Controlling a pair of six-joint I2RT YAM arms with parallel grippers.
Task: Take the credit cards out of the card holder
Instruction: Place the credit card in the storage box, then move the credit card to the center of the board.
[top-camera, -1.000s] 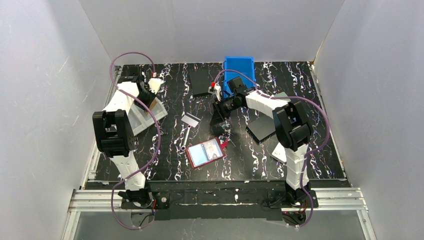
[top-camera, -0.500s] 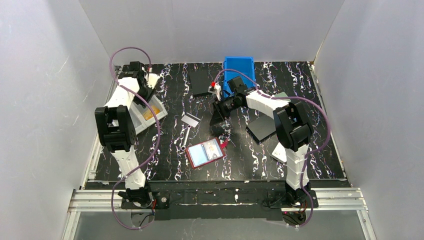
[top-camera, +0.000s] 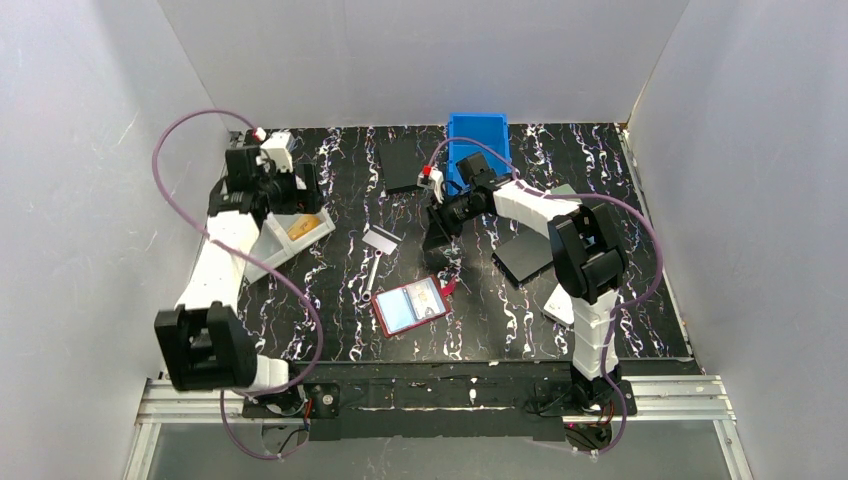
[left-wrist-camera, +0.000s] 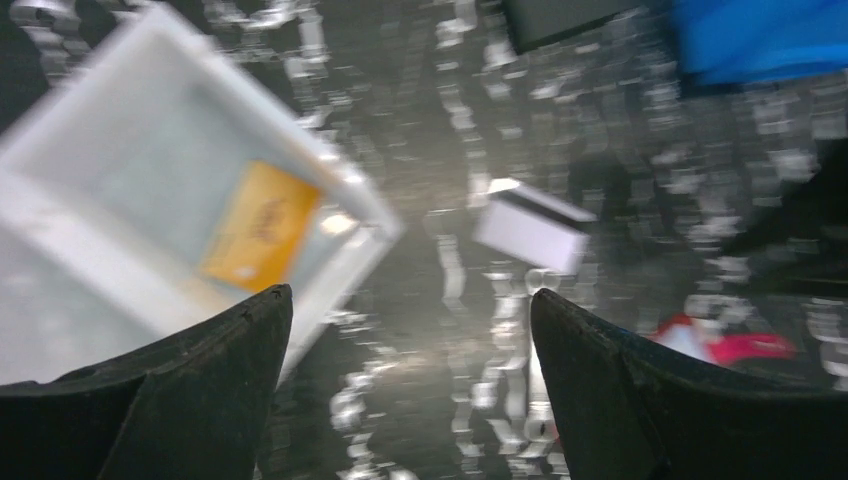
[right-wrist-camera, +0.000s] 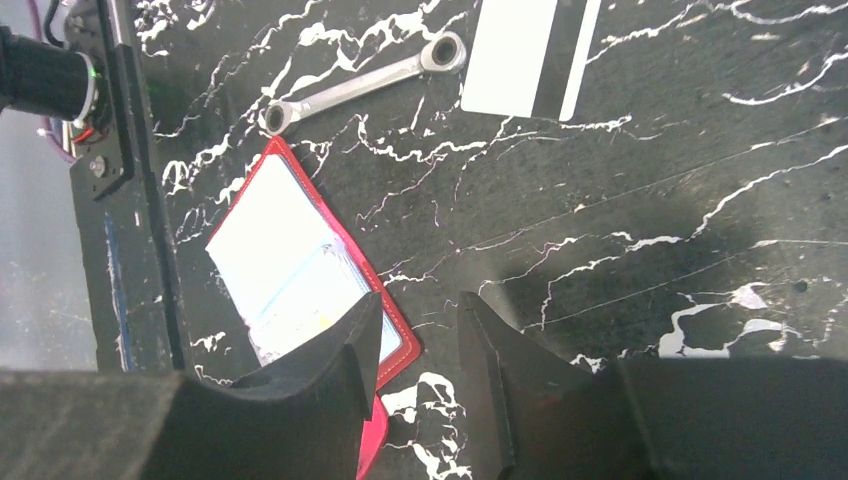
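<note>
Tray (left-wrist-camera: 130, 170) holds orange card (left-wrist-camera: 260, 226); whitish card (top-camera: 380, 239), card holder (top-camera: 410, 306) lie outside.

The red card holder (right-wrist-camera: 300, 275) lies open beside a wrench (right-wrist-camera: 360, 83), a whitish card (right-wrist-camera: 510, 55) nearby.

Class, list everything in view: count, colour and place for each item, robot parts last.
card holder: one, red, open, table centre
orange card: one, orange, inside tray
tray: one, white, left side
striped card: one, whitish, beyond holder
wrench: one, silver, between striped card and holder
bin: one, blue, far edge
cases: two, black, far centre and right
left pincer: one, black, open, by tray
right pincer: one, black, slightly open, near holder
</note>
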